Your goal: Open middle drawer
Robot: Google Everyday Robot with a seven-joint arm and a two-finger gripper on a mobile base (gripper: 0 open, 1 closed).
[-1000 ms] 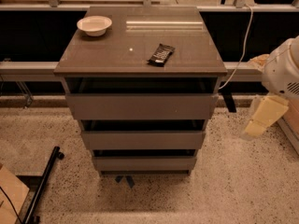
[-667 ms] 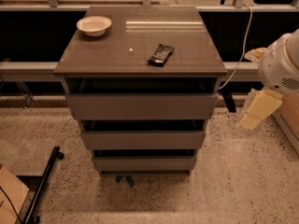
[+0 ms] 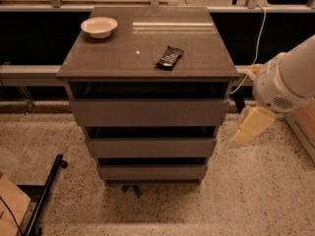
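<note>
A black bar lies on the speckled floor at the lower left. Beside it stands a grey-brown cabinet with three drawer fronts. The lowest drawer sits nearest the floor. Above it is the middle drawer, second of the three, with a plain flat front and a dark gap along its top edge. The top drawer sits above that.

To the right of the cabinet, the robot's white arm reaches in from the frame edge, its rounded joint bent downward. The pale gripper hangs below it, angled towards the cabinet's right side, and appears clear of the drawers. It is released, not clenched.

On the cabinet top lie a dark packet and, farther back, a white bowl.
</note>
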